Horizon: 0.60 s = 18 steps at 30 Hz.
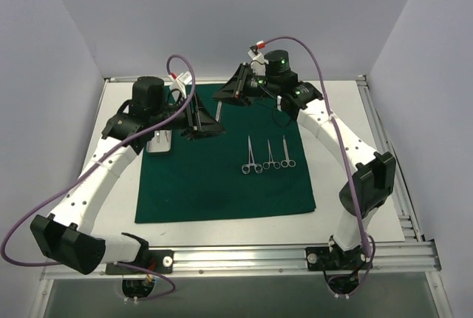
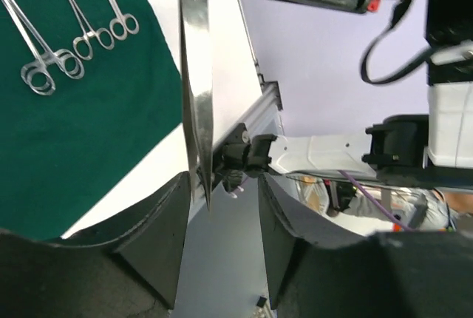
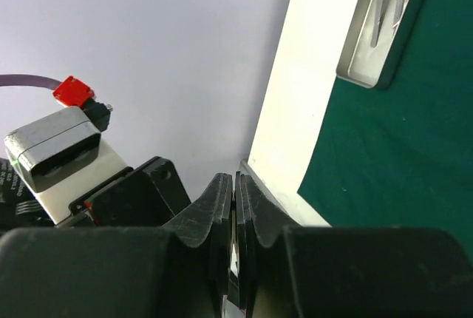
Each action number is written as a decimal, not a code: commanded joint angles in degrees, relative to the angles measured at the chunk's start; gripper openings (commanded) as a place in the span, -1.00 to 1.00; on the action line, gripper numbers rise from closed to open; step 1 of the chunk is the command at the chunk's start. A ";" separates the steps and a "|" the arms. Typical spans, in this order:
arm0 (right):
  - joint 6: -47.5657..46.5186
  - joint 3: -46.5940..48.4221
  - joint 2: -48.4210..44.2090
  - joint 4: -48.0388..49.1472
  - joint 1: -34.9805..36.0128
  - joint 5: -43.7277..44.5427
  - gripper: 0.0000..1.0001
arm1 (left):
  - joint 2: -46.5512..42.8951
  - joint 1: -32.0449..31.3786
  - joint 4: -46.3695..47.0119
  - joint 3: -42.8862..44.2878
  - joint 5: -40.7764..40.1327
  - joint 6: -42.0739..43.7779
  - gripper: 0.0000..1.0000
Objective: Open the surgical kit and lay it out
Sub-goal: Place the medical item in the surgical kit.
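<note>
The surgical kit's dark green drape (image 1: 222, 177) lies spread flat on the table. Three ring-handled forceps (image 1: 270, 155) lie side by side on it, also seen in the left wrist view as forceps (image 2: 55, 63). A small silver tray (image 1: 160, 142) sits at the drape's left edge. My right gripper (image 1: 236, 90) is shut on steel tweezers (image 2: 196, 89), held above the drape's far part. Their tips hang beside the left finger of my left gripper (image 2: 222, 185), whose jaws stand apart around them. My right gripper's pads (image 3: 222, 192) are pressed together.
White table (image 1: 118, 185) borders the drape on both sides, with aluminium frame rails (image 1: 236, 259) at the near edge and at the right. Grey walls enclose the back and both sides. The silver tray (image 3: 377, 29) holds a thin instrument.
</note>
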 commanded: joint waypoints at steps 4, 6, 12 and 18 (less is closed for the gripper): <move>-1.89 7.07 -1.37 -10.87 0.88 7.20 -1.00 | 2.98 -1.10 -12.64 9.37 -7.48 8.34 -0.14; -1.54 8.39 -0.93 -12.29 1.05 7.38 -1.00 | 3.59 -1.28 -12.56 9.55 -7.39 8.43 -0.36; -7.73 11.90 -0.49 -17.98 1.32 7.29 -0.41 | 4.56 -1.63 -15.19 11.48 -7.39 9.22 -0.95; -25.86 16.14 -1.71 -30.66 0.35 14.84 0.19 | 3.42 0.39 -21.78 10.08 -4.07 7.38 -0.96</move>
